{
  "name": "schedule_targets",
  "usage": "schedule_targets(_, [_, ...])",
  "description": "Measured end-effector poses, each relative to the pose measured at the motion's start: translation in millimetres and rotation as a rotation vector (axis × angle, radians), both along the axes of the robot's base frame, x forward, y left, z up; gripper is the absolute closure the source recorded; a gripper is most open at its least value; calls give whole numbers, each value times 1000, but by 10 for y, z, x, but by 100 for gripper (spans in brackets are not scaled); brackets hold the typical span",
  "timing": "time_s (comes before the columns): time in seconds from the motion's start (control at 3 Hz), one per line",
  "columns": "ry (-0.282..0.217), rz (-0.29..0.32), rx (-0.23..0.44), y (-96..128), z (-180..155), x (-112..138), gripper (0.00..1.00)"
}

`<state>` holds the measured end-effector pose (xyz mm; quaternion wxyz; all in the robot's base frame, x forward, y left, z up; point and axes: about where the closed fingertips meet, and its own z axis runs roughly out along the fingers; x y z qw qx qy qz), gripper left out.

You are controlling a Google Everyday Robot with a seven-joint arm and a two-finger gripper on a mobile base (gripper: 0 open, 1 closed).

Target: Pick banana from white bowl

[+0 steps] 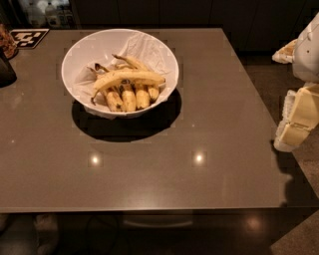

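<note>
The white bowl (82,50) stands on the far left-centre of the grey table, with a crinkled white liner inside. The banana (128,77), long, curved and yellow, lies across the top of a bunch of shorter brown-spotted bananas (129,98) in the bowl. My gripper (293,130), cream and white, hangs at the right edge of the view, beyond the table's right edge, far to the right of the bowl and slightly nearer than it. It holds nothing that I can see.
A black-and-white marker tag (29,37) lies at the table's far left corner. A dark rounded object (5,70) sits at the left edge. Bottles (47,12) stand behind the table. The table's front edge (149,209) runs across the lower view.
</note>
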<state>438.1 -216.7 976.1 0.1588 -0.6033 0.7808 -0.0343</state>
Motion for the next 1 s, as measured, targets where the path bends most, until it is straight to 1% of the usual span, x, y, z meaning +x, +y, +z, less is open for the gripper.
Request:
schedule_targets(0.33, [0,0,0,0,0,0,0])
schedule_targets(0.67, [-6,40,-21,144,55,37,0])
schedule_targets(1.0, [4,107,-62,414,97,144,0])
